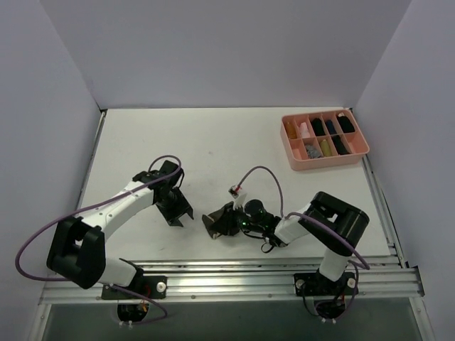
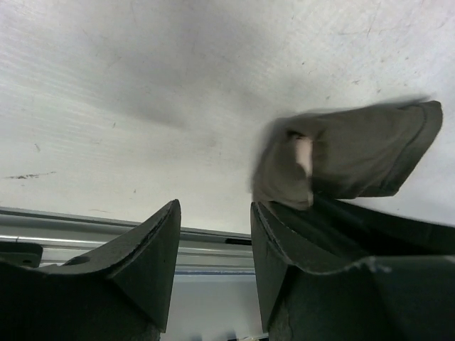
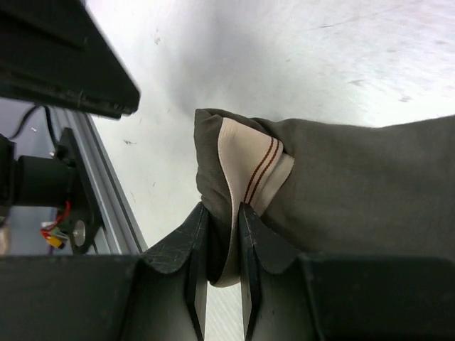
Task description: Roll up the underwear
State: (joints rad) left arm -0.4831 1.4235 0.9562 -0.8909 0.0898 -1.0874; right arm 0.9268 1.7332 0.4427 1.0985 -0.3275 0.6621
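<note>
The underwear (image 1: 219, 222) is a small olive-brown bundle on the white table, between the two arms. In the right wrist view its beige waistband (image 3: 249, 170) with two red stripes folds into the cloth (image 3: 355, 185). My right gripper (image 3: 222, 220) is shut on the underwear, pinching waistband and cloth at the bundle's edge. My left gripper (image 1: 179, 212) stands open to the left of the bundle, apart from it. In the left wrist view the underwear (image 2: 348, 160) lies blurred beyond the right finger (image 2: 284, 249), and nothing sits between the jaws.
A pink compartment tray (image 1: 293, 153) with small rolled items stands at the back right. An aluminium rail (image 1: 234, 270) runs along the near table edge by the arm bases. White walls close in the left, right and back.
</note>
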